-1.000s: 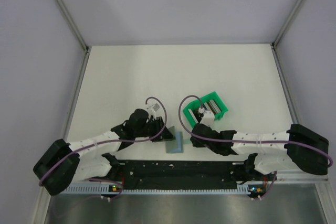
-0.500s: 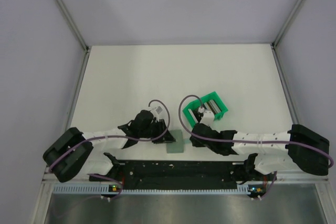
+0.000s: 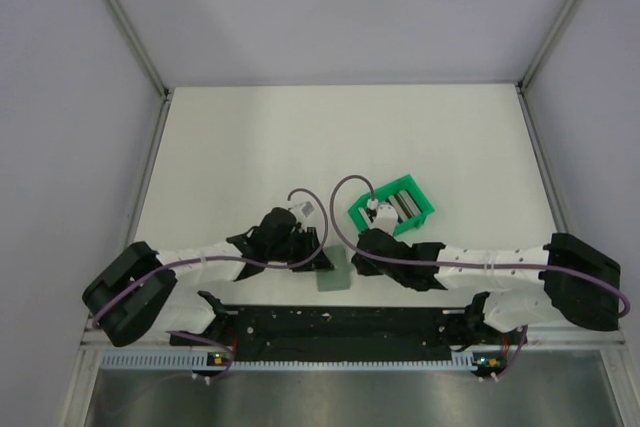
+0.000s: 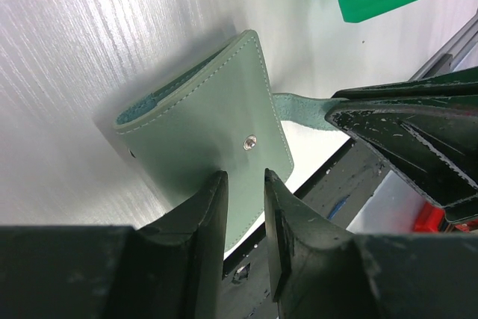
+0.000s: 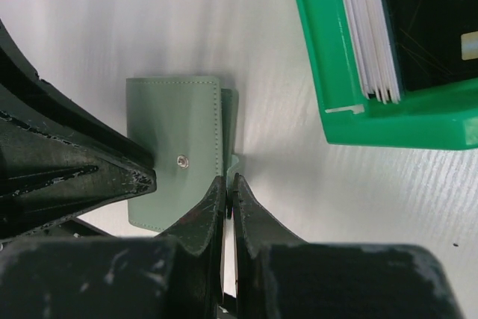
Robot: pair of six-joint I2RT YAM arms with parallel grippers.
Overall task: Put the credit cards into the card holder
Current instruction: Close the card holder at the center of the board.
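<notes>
Right tool (image 5: 229,181) nearer wallet (image 5: 172,132); cards (image 5: 366,35) wrist-only

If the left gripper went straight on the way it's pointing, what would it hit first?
The wallet: it lies flat right ahead of the left gripper, whose fingertips overlap its near edge in the wrist view. Whether they touch it is unclear.

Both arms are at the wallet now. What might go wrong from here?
The right gripper pinches only the card holder's thin strap; it may slip free. The left gripper's open jaws sit at the holder's edge, seemingly not gripping, so a pull may drag it across the table.
</notes>
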